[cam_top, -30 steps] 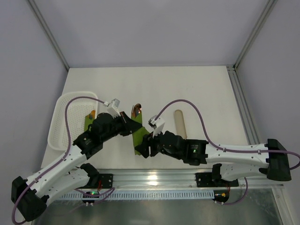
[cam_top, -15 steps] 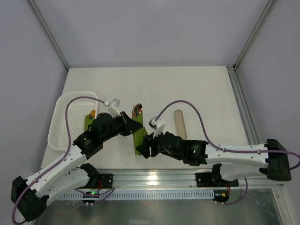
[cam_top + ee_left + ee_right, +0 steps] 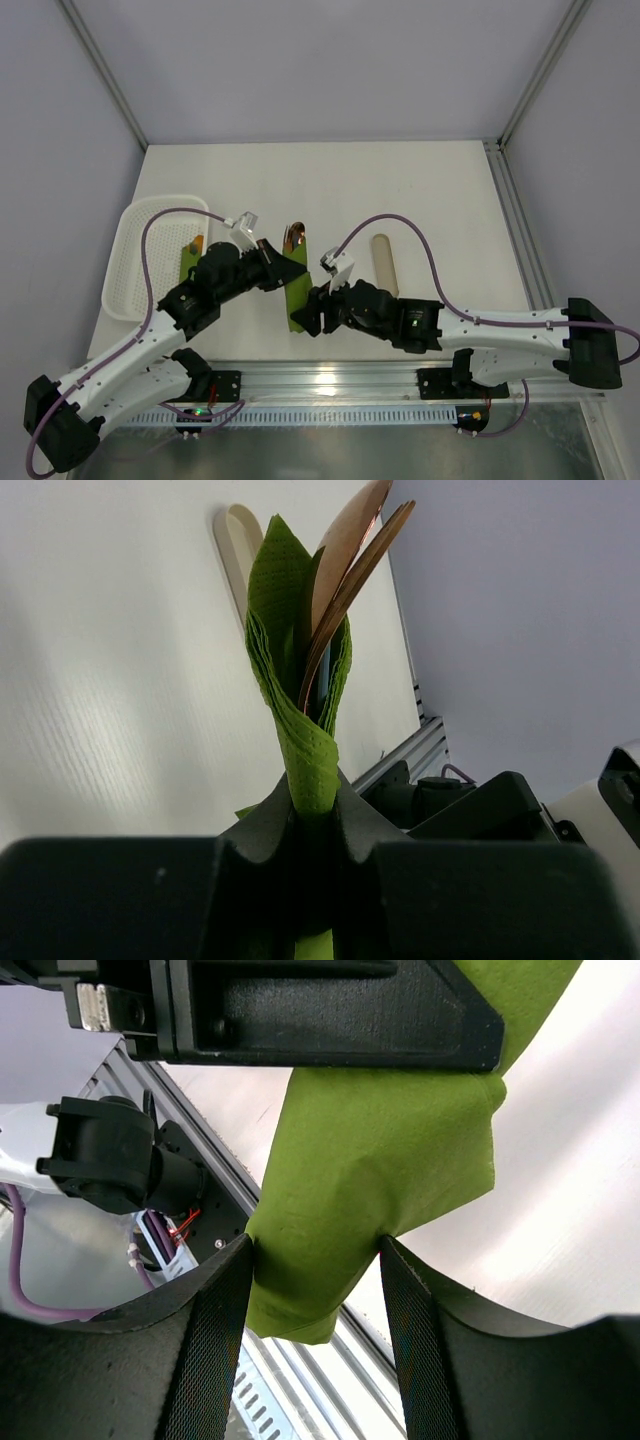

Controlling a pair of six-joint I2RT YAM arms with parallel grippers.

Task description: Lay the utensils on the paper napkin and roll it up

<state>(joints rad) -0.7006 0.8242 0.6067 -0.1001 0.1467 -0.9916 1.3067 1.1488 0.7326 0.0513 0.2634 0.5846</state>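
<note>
The olive-green paper napkin is wrapped round the copper utensils, whose heads stick out of its far end. My left gripper is shut on this bundle at its middle. In the left wrist view the napkin rises from my pinched jaws, with the utensils fanning out at the top. My right gripper is open at the bundle's near end. In the right wrist view the loose napkin end hangs between my spread fingers, brushing both.
A white mesh basket lies at the left edge. Another green bundle lies in it, partly under my left arm. A pale beige oblong piece lies to the right of the grippers. The metal rail runs along the near edge.
My right gripper has barely moved, and its fingers still straddle the napkin's lower end. The left gripper and the bundle have stayed put.
</note>
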